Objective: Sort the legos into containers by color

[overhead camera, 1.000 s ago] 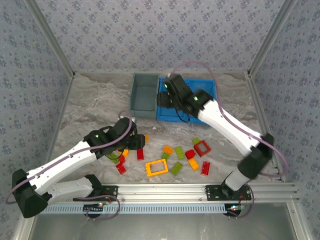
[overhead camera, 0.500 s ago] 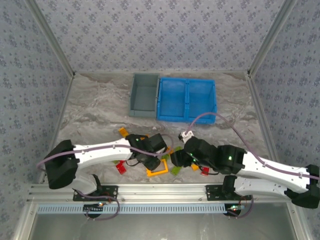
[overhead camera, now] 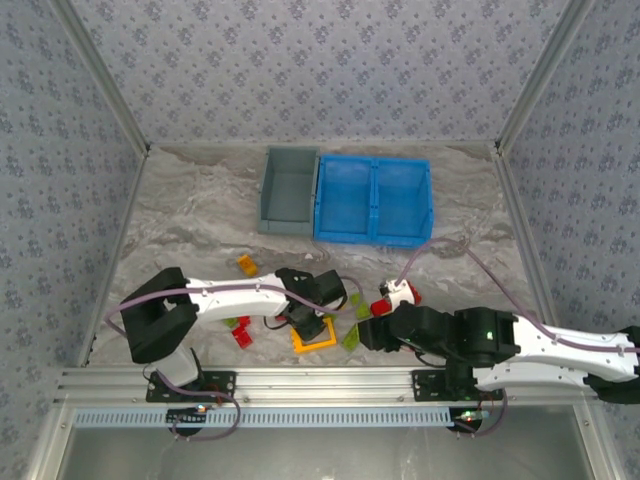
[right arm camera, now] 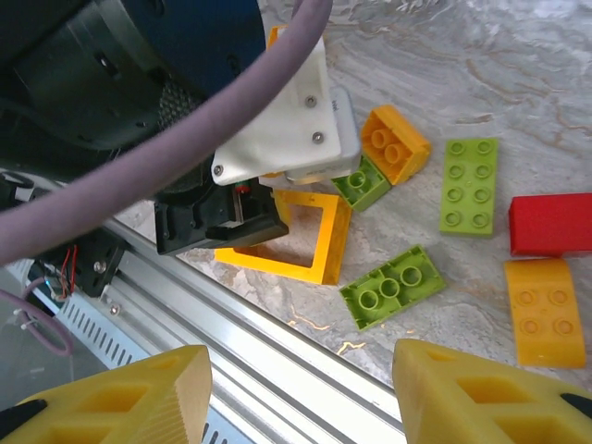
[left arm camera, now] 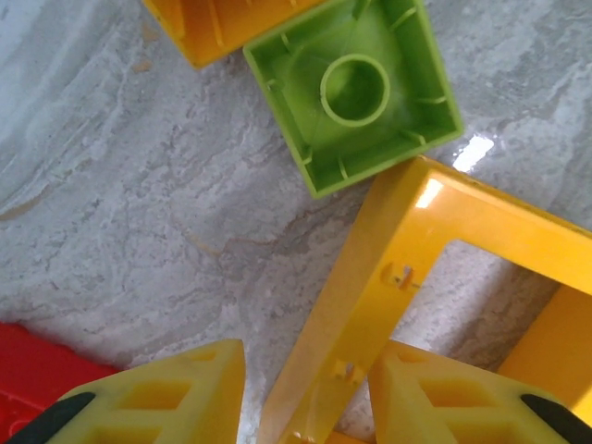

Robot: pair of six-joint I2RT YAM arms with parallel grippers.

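Observation:
The yellow open frame (overhead camera: 316, 335) lies flat near the table's front edge. My left gripper (overhead camera: 308, 324) is down over it. In the left wrist view one side bar of the frame (left arm camera: 370, 305) runs between the jaws of the left gripper (left arm camera: 305, 398). The right finger (left arm camera: 453, 398) is against the bar and a thin gap shows beside the left finger (left arm camera: 157, 398). My right gripper (right arm camera: 301, 398) stands open and empty above the table, just right of the frame (right arm camera: 319, 250). Green (right arm camera: 393, 287), orange (right arm camera: 544, 310) and red (right arm camera: 550, 224) legos lie around. The grey bin (overhead camera: 288, 190) and blue bin (overhead camera: 372, 200) sit at the back.
An upturned green brick (left arm camera: 356, 92) and a yellow one (left arm camera: 231, 23) lie just beyond the frame, with a red brick (left arm camera: 28, 370) to its left. More bricks (overhead camera: 246, 265) lie in front of and behind my left arm. The aluminium rail (overhead camera: 330, 380) borders the table front.
My right arm has swung back from the blue bin to the front of the table. My left gripper has moved right onto the yellow frame and its jaws have narrowed around one side.

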